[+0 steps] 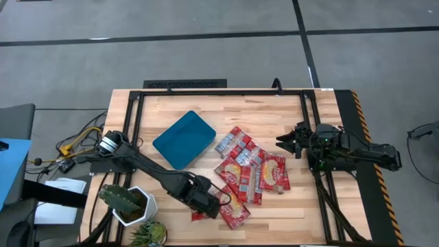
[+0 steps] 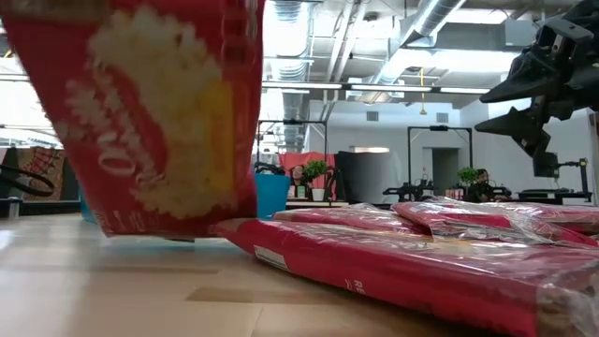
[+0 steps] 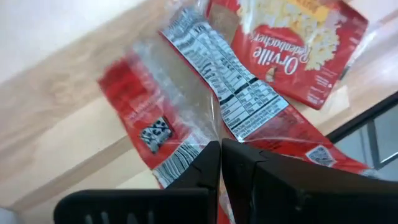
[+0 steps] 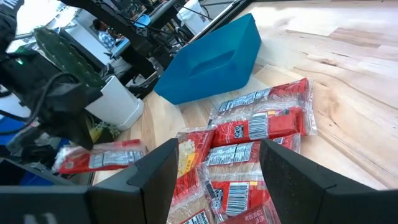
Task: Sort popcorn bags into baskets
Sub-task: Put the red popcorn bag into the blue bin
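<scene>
My left gripper [image 1: 209, 206] is near the table's near edge, shut on one red popcorn bag [image 2: 150, 112]. That bag fills the low view's left and shows its barcode and nutrition print in the left wrist view [image 3: 186, 106]. The other red bags lie in an overlapping pile [image 1: 248, 170] flat on the wood, right of the teal-blue tray [image 1: 184, 139], which sits flat on the table. My right gripper [image 1: 287, 143] hovers open off the pile's right side, touching nothing; its two fingers frame the pile [image 4: 255, 134] in the right wrist view. My left gripper pinches the bag between its two shut fingers [image 3: 205, 165], on the clear wrapper of the printed back beside the barcode [image 3: 177, 158]. The bag is lifted off the wood and hangs tilted; its lower edge [image 2: 168, 229] is just above the table top.
A white hexagonal pot with a cactus [image 1: 130, 204] stands at the near left corner, close beside my left arm, with a second small plant [image 1: 147, 233] nearer the edge. A black frame rail [image 1: 226, 91] runs along the far side. Bare wood [image 1: 274, 113] lies beyond the pile.
</scene>
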Action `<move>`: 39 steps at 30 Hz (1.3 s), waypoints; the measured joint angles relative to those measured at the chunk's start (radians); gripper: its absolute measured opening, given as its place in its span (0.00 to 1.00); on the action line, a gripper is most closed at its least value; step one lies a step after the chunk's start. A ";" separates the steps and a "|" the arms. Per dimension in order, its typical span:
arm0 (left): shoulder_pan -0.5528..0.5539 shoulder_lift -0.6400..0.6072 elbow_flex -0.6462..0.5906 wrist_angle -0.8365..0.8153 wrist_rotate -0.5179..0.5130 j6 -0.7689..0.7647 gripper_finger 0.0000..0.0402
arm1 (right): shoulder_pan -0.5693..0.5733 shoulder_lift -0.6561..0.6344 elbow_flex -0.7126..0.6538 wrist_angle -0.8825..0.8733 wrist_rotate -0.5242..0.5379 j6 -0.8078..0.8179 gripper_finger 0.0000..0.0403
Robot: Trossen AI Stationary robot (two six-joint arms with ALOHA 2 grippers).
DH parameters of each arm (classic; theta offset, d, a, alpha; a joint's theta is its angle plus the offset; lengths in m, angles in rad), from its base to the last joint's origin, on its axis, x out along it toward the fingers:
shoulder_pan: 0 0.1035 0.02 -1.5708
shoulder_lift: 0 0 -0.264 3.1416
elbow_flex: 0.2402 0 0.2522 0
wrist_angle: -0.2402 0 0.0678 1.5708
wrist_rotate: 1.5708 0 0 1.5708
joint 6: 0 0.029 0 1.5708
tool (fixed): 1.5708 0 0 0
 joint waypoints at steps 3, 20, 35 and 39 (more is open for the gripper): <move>0.014 -0.001 0.036 -0.066 0.004 0.045 0.00 | 0.000 0.000 0.000 0.000 0.000 -0.001 0.62; 0.045 0.006 0.149 -0.241 -0.036 0.187 0.07 | 0.000 0.000 0.000 -0.064 0.019 -0.034 0.62; -0.039 0.007 -0.073 -0.036 -0.172 0.188 0.76 | 0.000 0.000 0.000 -0.101 0.020 -0.105 0.62; -0.039 0.007 -0.162 0.036 -0.121 0.154 0.86 | 0.000 0.000 0.000 -0.101 0.020 -0.105 0.62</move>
